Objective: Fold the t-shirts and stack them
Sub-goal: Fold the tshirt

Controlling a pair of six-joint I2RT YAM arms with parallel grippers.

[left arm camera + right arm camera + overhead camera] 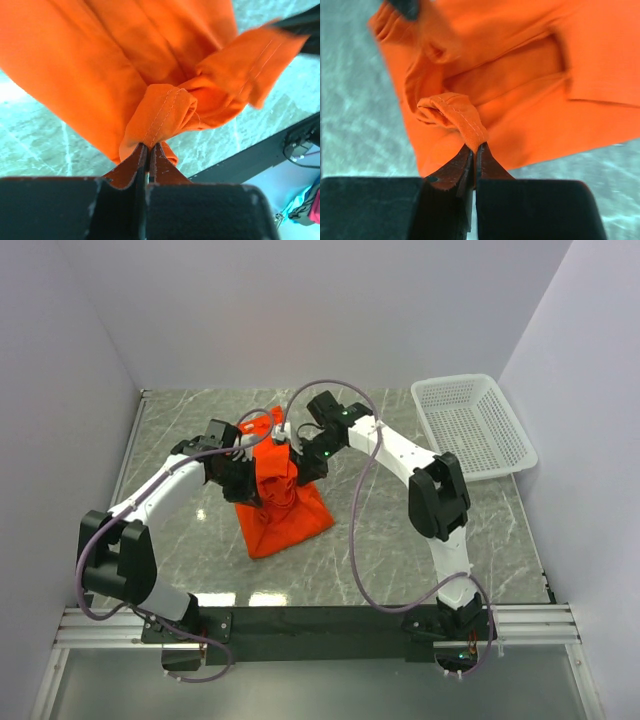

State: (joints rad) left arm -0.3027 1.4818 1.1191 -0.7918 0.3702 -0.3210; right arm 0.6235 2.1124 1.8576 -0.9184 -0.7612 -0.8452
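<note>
At the middle of the table [400, 540], seen from above, we hold the orange t-shirt [283, 510] bunched up between both arms, its near part resting on the marble, probably so we can spread it for folding. In the left wrist view, our left gripper [148, 150] is clamped on a stitched edge. In the right wrist view, our right gripper [475, 150] pinches another edge the same way.

Setting: robotics lab, enclosed test cell.

Evidence: plain white panel walls [300, 300] box in the bench [500, 530] on three sides. The bench top is a grey marble-pattern sheet. Two white-and-black arms [400, 450] are bolted to an aluminium rail [540, 620] at the near edge, well to the near side of the right gripper [292, 452]. Purple cables [355, 530] loop loose along both arms. A white mesh basket [475, 425] sits well to the right of that gripper.
</note>
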